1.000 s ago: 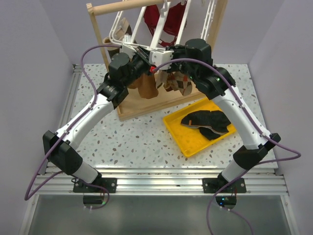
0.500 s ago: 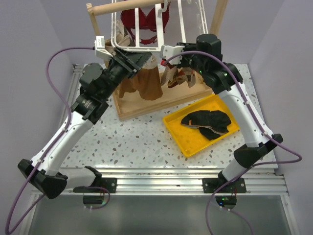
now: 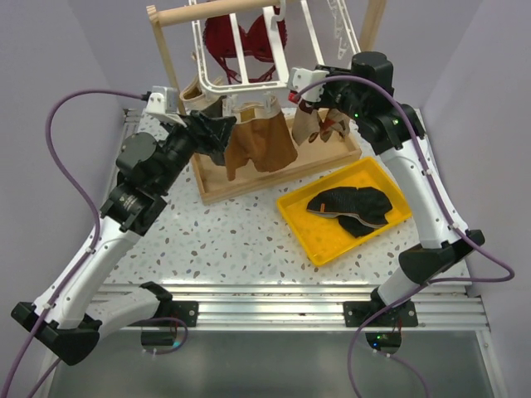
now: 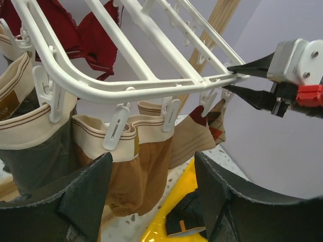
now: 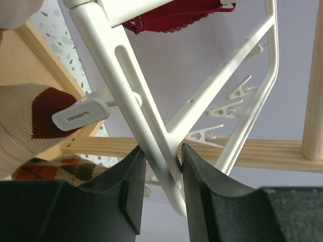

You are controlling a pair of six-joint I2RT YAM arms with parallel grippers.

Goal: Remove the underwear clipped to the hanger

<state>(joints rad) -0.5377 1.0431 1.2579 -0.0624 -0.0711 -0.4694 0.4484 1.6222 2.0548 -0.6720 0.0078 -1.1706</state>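
Observation:
The white hanger hangs from the wooden stand. My right gripper is shut on its near right corner bar; the bar sits between both pads. A brown brief with a beige waistband is clipped to the front bar. A dark grey brief is clipped to its left. My left gripper is open and empty just below the front bar, and the brown brief hangs beyond its fingers. A black brief lies in the yellow tray.
A red bra hangs further back on the hanger. Argyle socks are clipped near my right gripper. The wooden stand's base sits below the clothes. The yellow tray lies to its right front.
My left gripper has drawn back to the left and away from the right gripper. My right gripper has moved right with the hanger's corner, and the brown brief now hangs in full view.

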